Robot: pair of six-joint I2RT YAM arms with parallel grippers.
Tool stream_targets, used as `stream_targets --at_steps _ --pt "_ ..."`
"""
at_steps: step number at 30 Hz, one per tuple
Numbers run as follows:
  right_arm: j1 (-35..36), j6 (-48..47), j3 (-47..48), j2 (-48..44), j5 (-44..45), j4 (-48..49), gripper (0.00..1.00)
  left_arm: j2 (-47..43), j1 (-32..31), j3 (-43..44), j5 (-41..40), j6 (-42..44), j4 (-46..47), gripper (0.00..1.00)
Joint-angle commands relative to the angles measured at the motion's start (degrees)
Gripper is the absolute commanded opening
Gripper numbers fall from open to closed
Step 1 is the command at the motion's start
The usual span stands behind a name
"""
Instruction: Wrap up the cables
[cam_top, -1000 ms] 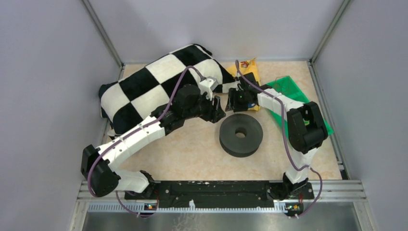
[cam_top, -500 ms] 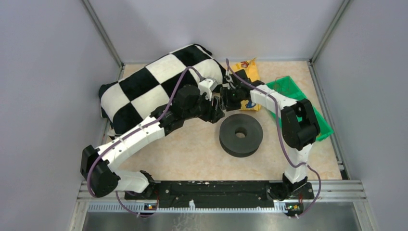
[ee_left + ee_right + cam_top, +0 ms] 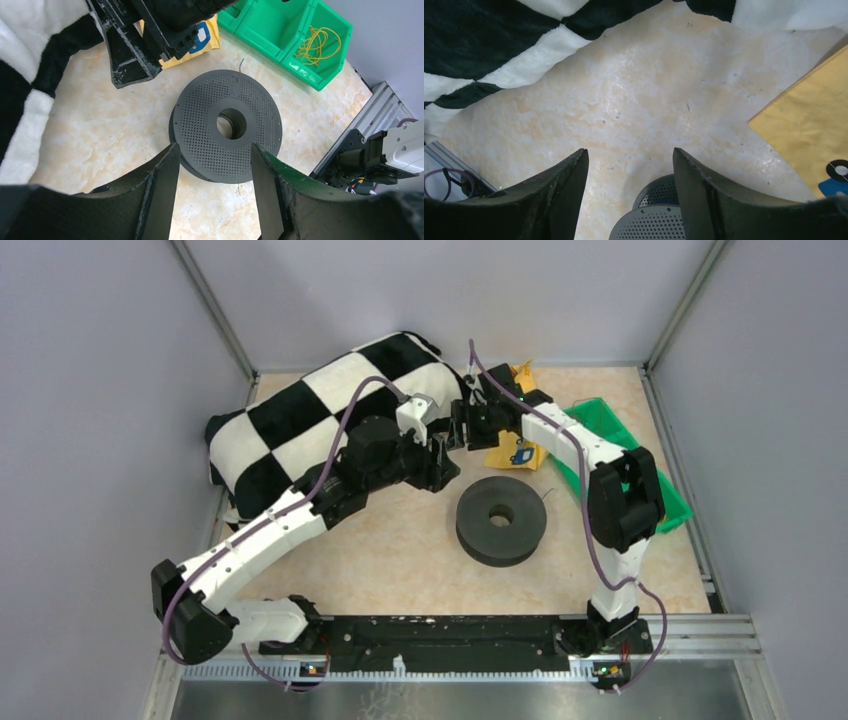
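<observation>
Pointing toward the spool [image 3: 200, 112], left gripper [image 3: 214, 147] jaws apart and empty; right gripper [image 3: 629, 151] likewise, over the table [image 3: 639, 95]

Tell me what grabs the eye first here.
A black-and-white checkered blanket fills the far left of the table. A dark grey perforated spool lies flat in the middle, and a green bin at the right holds a coil of yellow wire.
</observation>
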Motion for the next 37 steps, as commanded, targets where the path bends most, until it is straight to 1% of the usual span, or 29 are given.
stream_targets --at_steps 1,4,5,6,7,8,9,11,13,14,16,19,26,32,37 --pt "0.6 -1.1 4.1 -3.8 4.9 -2.1 0.67 -3.5 0.1 1.9 -3.8 0.9 0.0 0.61" --pt "0.6 -1.9 4.0 -7.2 12.6 -3.9 0.76 -4.8 0.1 2.1 -7.7 0.9 -1.1 0.63" --pt "0.6 -2.1 3.9 -8.7 15.8 -4.8 0.78 -5.2 0.1 2.2 -8.9 1.0 -1.7 0.66" --pt "0.6 -2.2 3.6 -10.8 21.3 -5.8 0.82 -5.5 0.1 2.3 -10.0 1.3 -2.6 0.70" --pt "0.6 -2.3 3.2 -12.5 24.0 -6.6 0.84 -5.7 0.1 2.4 -11.1 1.5 -3.4 0.73" --pt "0.6 -2.1 2.4 -14.5 28.6 -7.5 0.93 -5.9 0.3 2.6 -11.9 1.7 -4.4 0.77" --pt "0.6 -2.0 1.4 -16.6 34.4 -8.3 0.95 -6.1 0.2 2.8 -12.6 1.8 -5.4 0.80" --pt "0.6 -1.3 -1.6 -21.1 43.9 -9.8 0.98 -6.6 0.2 2.8 -13.7 1.7 -6.9 0.87" --pt "0.6 -0.5 -5.8 -25.8 52.1 -11.1 0.99 -7.5 0.2 2.3 -14.2 1.3 -7.9 0.96" --pt "0.6 -0.3 -8.8 -28.2 55.3 -11.8 0.99 -8.1 0.2 1.9 -14.4 1.2 -8.2 0.98" --pt "0.6 0.2 -13.4 -32.8 59.6 -13.5 0.99 -9.1 0.3 1.1 -14.9 0.7 -8.7 0.99" --pt "0.6 1.1 -20.1 -39.2 62.1 -15.8 0.99 -10.5 0.3 -0.3 -16.0 0.0 -8.8 0.99" --pt "0.6 7.7 -30.4 -51.8 60.7 -22.1 0.99 -11.2 0.4 -2.5 -18.2 -3.3 -10.1 0.99" --pt "0.5 9.4 -32.4 -58.6 60.7 -22.1 0.99 -9.0 0.4 -2.8 -19.2 -6.3 -11.1 0.99" --pt "0.6 8.1 -33.2 -63.3 60.2 -18.7 0.99 -8.8 0.3 -2.3 -19.9 -6.8 -11.1 0.99"
